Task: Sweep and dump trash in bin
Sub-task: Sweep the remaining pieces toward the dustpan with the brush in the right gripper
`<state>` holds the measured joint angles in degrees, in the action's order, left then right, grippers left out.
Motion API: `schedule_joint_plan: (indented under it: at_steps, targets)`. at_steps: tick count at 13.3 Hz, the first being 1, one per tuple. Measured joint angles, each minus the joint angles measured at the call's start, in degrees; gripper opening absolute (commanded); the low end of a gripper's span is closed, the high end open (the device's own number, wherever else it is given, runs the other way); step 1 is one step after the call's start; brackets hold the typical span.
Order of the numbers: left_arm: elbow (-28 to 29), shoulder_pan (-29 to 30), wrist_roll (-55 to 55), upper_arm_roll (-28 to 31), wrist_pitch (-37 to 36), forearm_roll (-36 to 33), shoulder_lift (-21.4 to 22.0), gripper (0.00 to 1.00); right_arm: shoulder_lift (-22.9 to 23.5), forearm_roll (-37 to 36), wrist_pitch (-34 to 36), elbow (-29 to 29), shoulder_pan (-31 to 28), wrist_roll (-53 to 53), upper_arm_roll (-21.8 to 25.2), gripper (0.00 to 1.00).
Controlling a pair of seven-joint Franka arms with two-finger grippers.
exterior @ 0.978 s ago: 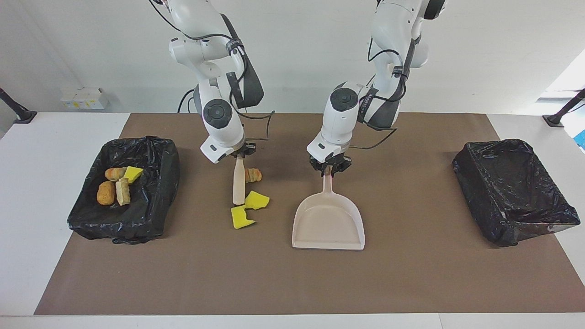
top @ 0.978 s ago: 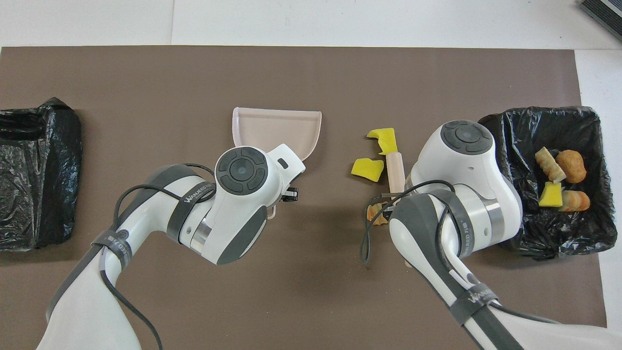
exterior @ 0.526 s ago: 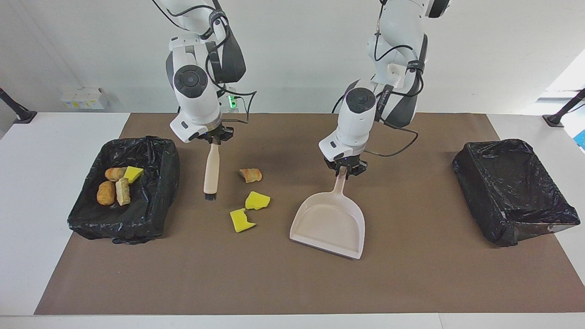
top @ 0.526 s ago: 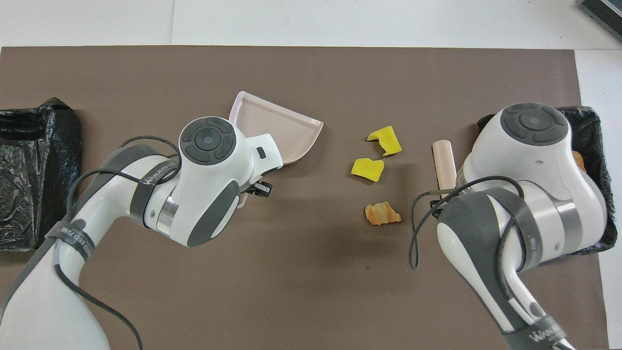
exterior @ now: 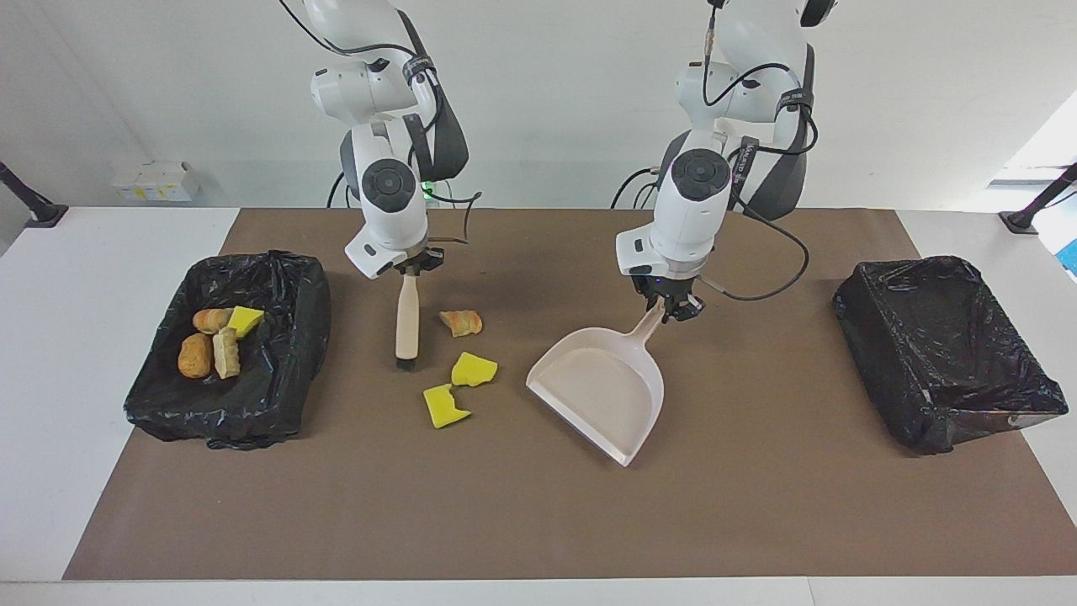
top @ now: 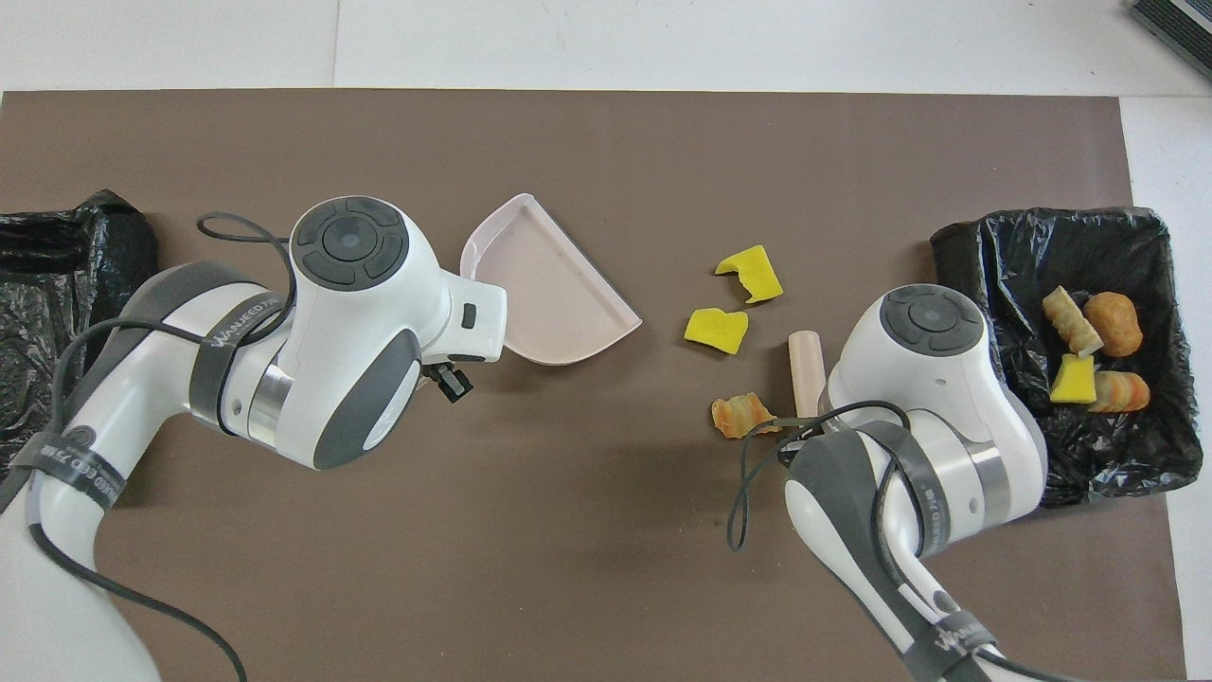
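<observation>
Trash [exterior: 458, 370] on open mat between brush [exterior: 407, 323], gripped by right gripper [exterior: 410, 268], and dustpan [exterior: 602, 389], gripped by left gripper [exterior: 673, 308]

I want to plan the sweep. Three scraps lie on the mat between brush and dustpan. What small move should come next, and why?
Probably the left gripper should set the dustpan mouth close beside the two yellow scraps, since its open edge already faces them. The right gripper holds the brush roughly level at their other flank, beside the orange scrap.
</observation>
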<state>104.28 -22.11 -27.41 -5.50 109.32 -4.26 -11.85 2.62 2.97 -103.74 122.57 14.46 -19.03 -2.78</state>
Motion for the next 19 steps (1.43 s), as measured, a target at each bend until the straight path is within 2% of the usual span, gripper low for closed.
schedule_joint_plan:
  at_steps: [7, 10, 13, 16, 19]
  targets:
    - [10.2, -2.02, -17.82, -1.21, 1.35, -3.16, 6.4, 0.0, 1.1, 16.0, -3.24, 0.02, 1.94, -1.74, -0.05, 0.0]
    - [13.94, -3.16, -19.3, -1.23, 3.97, -3.74, 8.5, 0.0, 1.12, 21.33, -3.74, -0.08, 2.58, -1.74, -0.07, 0.0]
    - [15.7, -4.71, -19.32, -1.43, 7.15, -3.76, 8.69, 0.0, 1.17, 26.35, -5.76, -0.72, 6.0, -1.61, -0.21, 0.0]
    - [16.25, -4.71, -19.32, -1.38, 8.09, -3.98, 8.71, 0.0, 1.18, 36.69, -6.63, -2.07, 8.88, -1.26, -0.34, 0.0]
    - [16.52, -4.82, -18.69, -1.61, 9.91, -3.97, 8.7, 0.0, 0.9, 37.72, -4.66, -6.94, 8.98, -1.5, 0.22, 0.0]
